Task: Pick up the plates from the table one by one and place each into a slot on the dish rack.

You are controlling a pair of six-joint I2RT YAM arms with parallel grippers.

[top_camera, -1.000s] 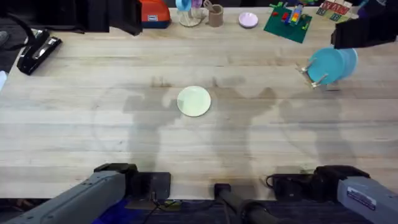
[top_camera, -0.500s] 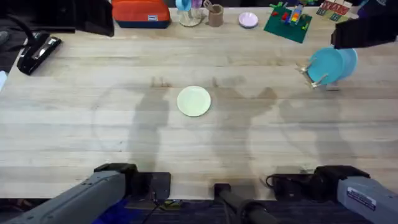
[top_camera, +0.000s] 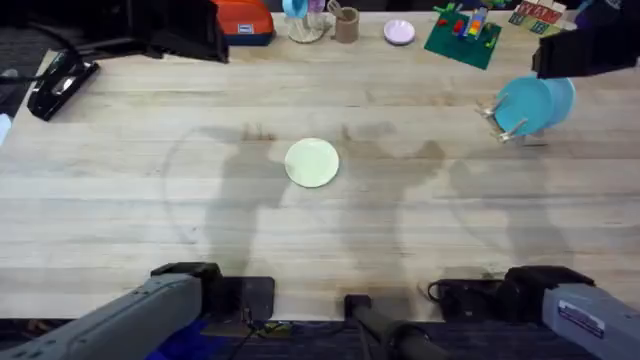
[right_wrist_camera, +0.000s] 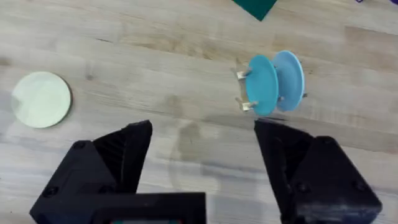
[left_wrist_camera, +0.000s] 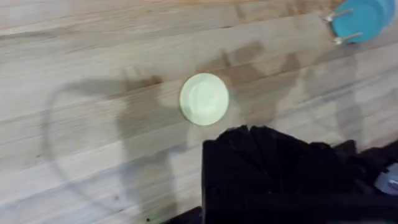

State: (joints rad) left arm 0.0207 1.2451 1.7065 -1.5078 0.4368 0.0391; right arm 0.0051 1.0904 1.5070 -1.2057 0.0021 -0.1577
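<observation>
Light plank table (top_camera: pixel 120 200) w/ visible grain and soft arm shadows across its middle. Landmark = cream-yellow plate (top_camera: pixel 312 162), lying flat and alone on bare wood near table centre; also seen in left wrist view (left_wrist_camera: pixel 204 99) and right wrist view (right_wrist_camera: pixel 41 99).

Far edge of table beyond the plate: red-orange case (top_camera: pixel 247 20), brown cup (top_camera: pixel 346 24), small pinkish-white dish (top_camera: pixel 399 32), green board w/ coloured bricks (top_camera: pixel 462 37). Black stapler-like tool (top_camera: pixel 60 82) well off toward the far left corner from the plate.

Dish rack (top_camera: pixel 507 122) sits well apart from the cream plate, toward far right. It holds 2 plates on edge between pegs: teal plate (right_wrist_camera: pixel 262 84) and light blue plate (right_wrist_camera: pixel 288 77), upright, close together, side by side. Rack pegs (right_wrist_camera: pixel 245 90) stick out on the teal plate's side. A dark object overlaps the frame just beyond the rack: the right gripper.

Both arm bases at near edge, well back from the plate. Right gripper (right_wrist_camera: pixel 202 165): fingers spread wide, nothing between them, raised near the rack. Left gripper (left_wrist_camera: pixel 267 168): a dark mass in its own cam, near the plate; closed.
</observation>
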